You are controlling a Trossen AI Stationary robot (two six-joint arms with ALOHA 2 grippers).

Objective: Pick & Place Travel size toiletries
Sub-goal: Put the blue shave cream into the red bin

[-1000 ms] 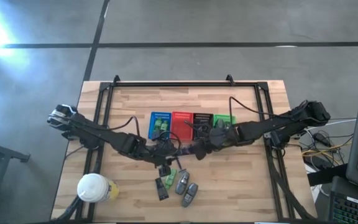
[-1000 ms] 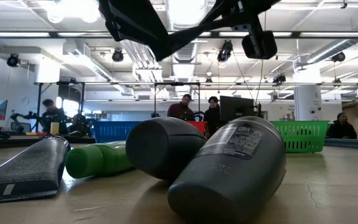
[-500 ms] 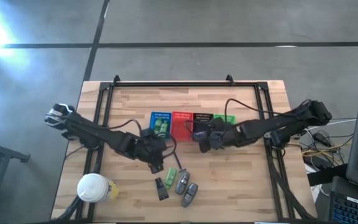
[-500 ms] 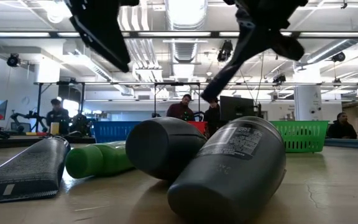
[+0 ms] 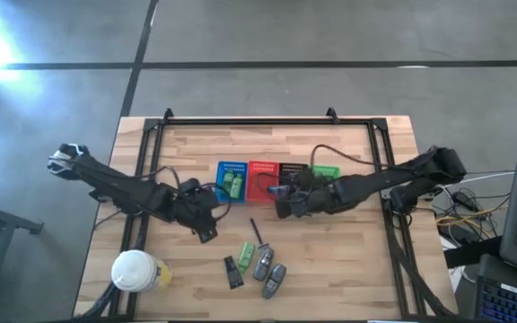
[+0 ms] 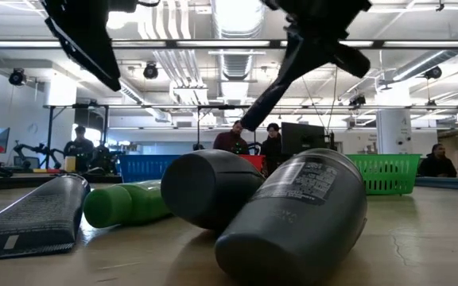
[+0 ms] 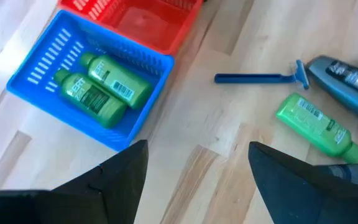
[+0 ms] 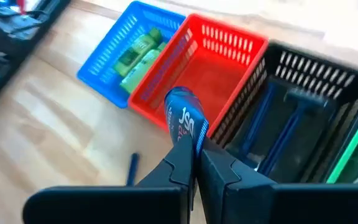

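Near the counter's front edge, two grey oval deodorant bottles (image 5: 269,271) are lying side by side with a dark flat sachet (image 5: 232,273) and a green tube (image 5: 247,254) just beside them, and a thin razor (image 5: 256,232) a little farther in. Judging by shape, the bottles are hard, light and smooth, likely to roll or slip, so a hold across the narrow waist looks safest; the sachet is soft and flat and would need pinching at an edge.

The left gripper (image 5: 206,228) is hovering with its jaws spread and empty, over bare wood between the loose items and the blue basket (image 7: 48,93), which is holding two green tubes (image 7: 101,87).

Farther in, the right gripper (image 8: 194,155) is pinching one dark blue squeeze tube (image 8: 185,118) by its thin end, hanging it over the near rim of the red basket (image 8: 241,46); the black basket (image 8: 347,106) beside it is holding razors
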